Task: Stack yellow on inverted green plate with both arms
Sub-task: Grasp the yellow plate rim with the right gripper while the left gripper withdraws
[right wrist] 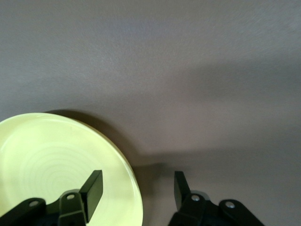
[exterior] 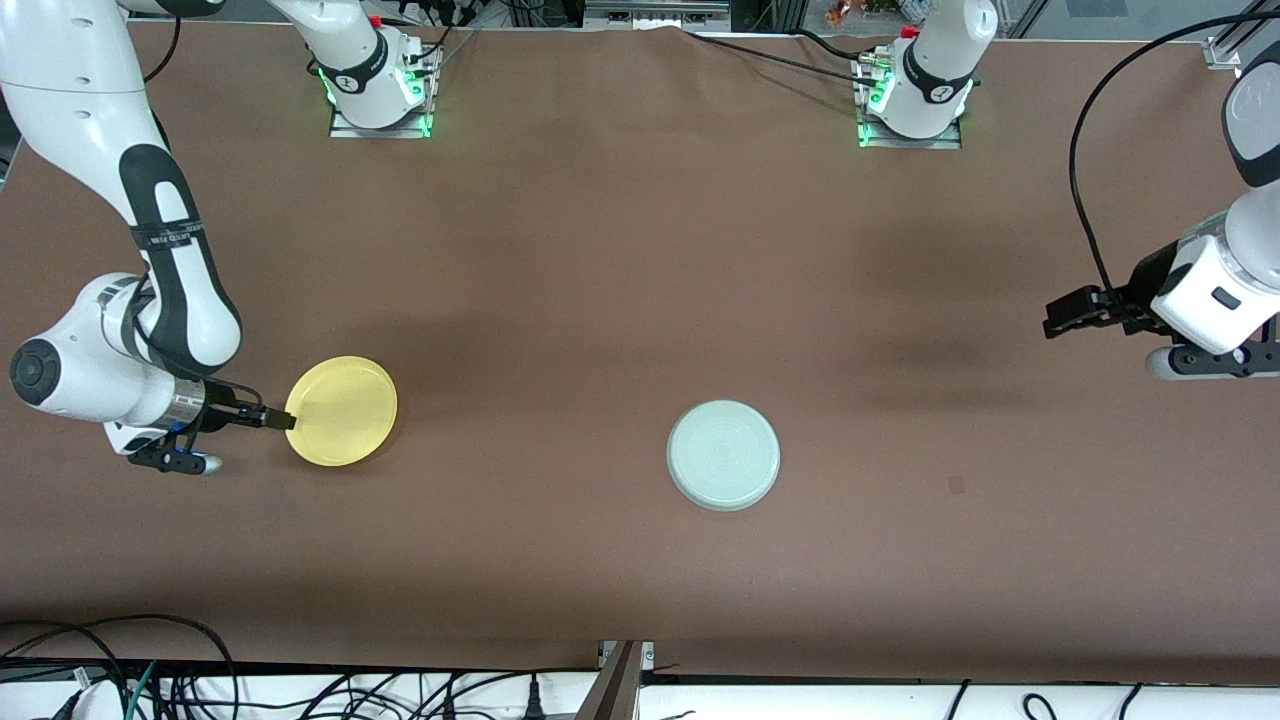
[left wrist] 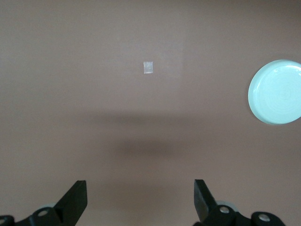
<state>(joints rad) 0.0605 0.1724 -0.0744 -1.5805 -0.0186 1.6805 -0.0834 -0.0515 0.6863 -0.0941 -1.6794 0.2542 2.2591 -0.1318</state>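
The green plate (exterior: pixel 723 455) already lies upside down on the desk (exterior: pixel 620 300), its ringed underside showing, so the flipping part looks done. It sits alone, well apart from both sets of jaws, with nothing on top of it. What is left is the whole stacking: lifting the yellow plate (exterior: pixel 341 410), carrying it across, and setting it down on the green one.

The right gripper (exterior: pixel 278 419) is down at the desk at the right arm's end, reaching sideways to the yellow plate's rim. In the right wrist view its jaws are spread, with one finger (right wrist: pixel 91 190) over the plate's inner face and the other outside the rim, so the rim (right wrist: pixel 134 188) stands between them. The gap looks wider than the rim is thick, and I would judge that they straddle it without pinching it yet. The plate seems to rest on the desk, though the dark shadow under its edge makes that hard to tell.

The left gripper (exterior: pixel 1062 314) waits in the air over bare desk at the left arm's end, jaws spread wide and holding nothing. From its wrist view the green plate (left wrist: pixel 276 92) lies off to one side of the jaws, not between them. A small pale square mark (left wrist: pixel 148 67) on the desk lies ahead of those jaws
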